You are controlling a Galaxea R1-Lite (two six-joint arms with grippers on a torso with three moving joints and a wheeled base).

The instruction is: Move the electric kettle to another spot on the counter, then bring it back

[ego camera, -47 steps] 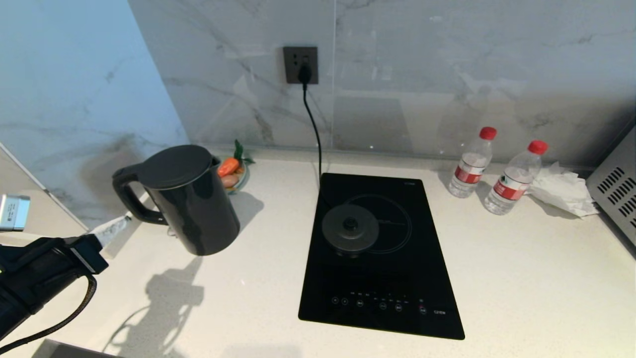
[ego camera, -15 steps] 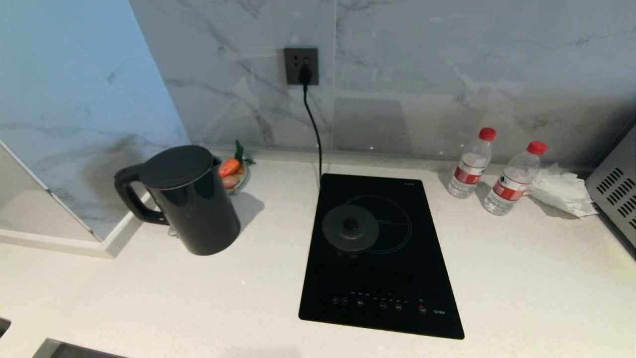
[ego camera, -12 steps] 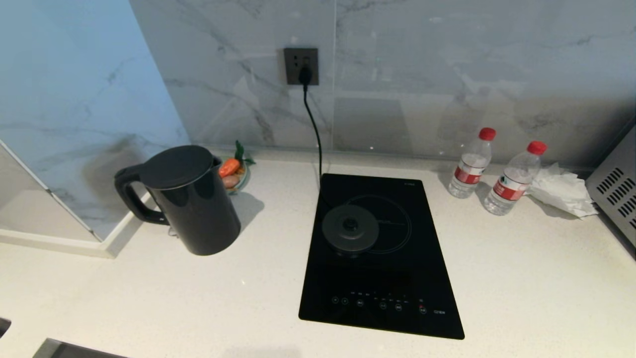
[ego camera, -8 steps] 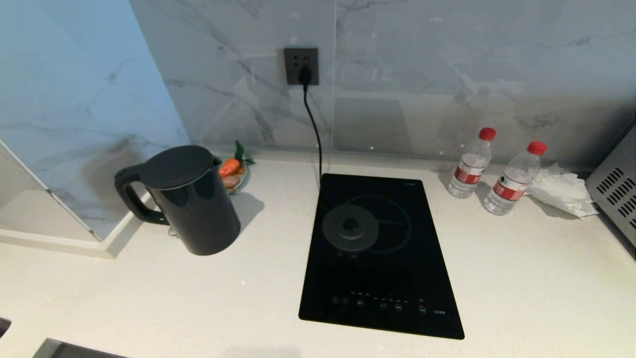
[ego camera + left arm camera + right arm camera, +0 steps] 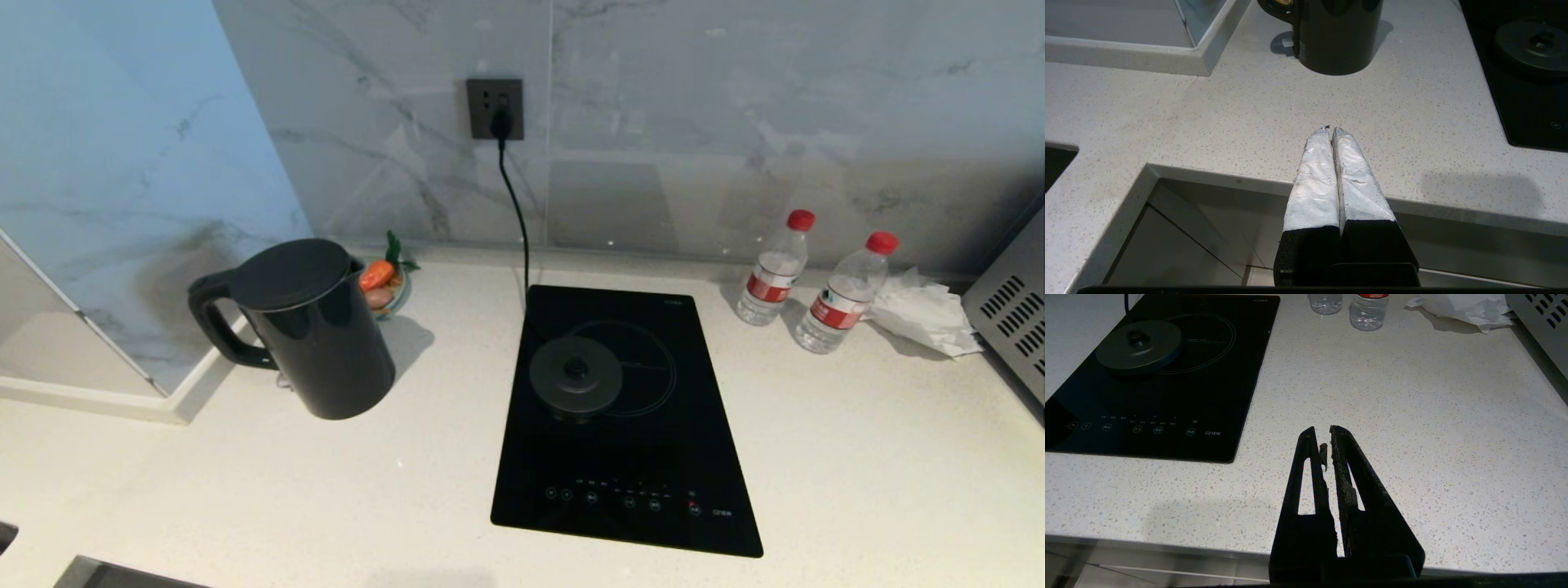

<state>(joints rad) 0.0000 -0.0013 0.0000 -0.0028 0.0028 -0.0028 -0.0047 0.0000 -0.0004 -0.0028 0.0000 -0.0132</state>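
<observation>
Kitchen worktop seen from the head camera, with both arms outside that view. The kettle [image 5: 314, 331] stands upright on the counter [image 5: 857, 474] at far left, lid shut, its handle [image 5: 214, 327] pointing left toward the corner of the marble wall panel. Just behind it, touching or nearly so, a small bowl [image 5: 388, 287] holds a carrot-like item. Well to the kettle's right lies the black cooktop [image 5: 629, 425]; the round grey base [image 5: 575, 377] sits on its far half, empty, and its cord [image 5: 514, 204] runs up to the wall socket [image 5: 495, 108]. Two bottles [image 5: 774, 269] with red caps stand near the far right, beside a crumpled white tissue [image 5: 922, 314] and the vented side of a metal appliance [image 5: 1012, 310].

Left wrist view: the left gripper [image 5: 1331, 130], its fingers [image 5: 1314, 179] wrapped in pale tape, has them pressed together and holds nothing. It hangs over the near edge of the counter, with the kettle's lower body [image 5: 1337, 36] well ahead and apart from it.

Right wrist view: the right gripper [image 5: 1323, 430], bare black, has only a thin slit between its fingers and holds nothing. It hangs over the near edge, to the right of the cooktop [image 5: 1155, 379], with the bottles [image 5: 1370, 310] far ahead.
</observation>
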